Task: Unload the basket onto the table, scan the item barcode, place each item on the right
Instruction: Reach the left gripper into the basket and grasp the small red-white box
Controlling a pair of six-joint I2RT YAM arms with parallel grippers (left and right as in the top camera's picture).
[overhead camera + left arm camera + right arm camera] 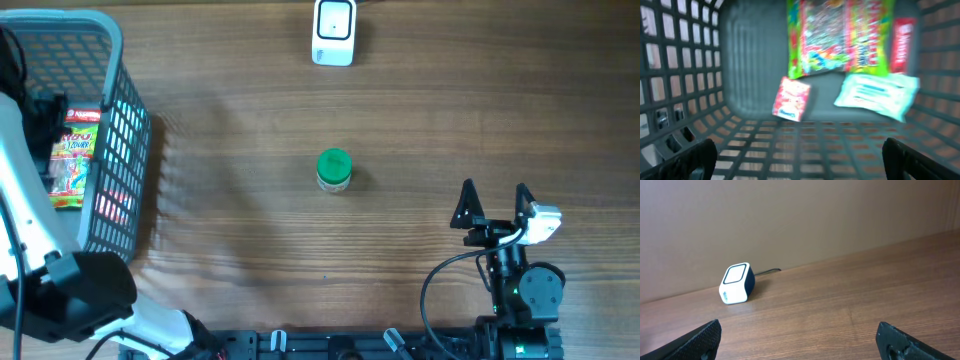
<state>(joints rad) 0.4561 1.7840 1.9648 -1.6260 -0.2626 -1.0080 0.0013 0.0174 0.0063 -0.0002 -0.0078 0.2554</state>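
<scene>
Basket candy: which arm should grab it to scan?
Left. The left end effector, open, hangs above the basket, right above the candy bag. The right end effector, also open, is far off across the table.

Basket walls (680, 75) below L gripper (800, 161)
</scene>
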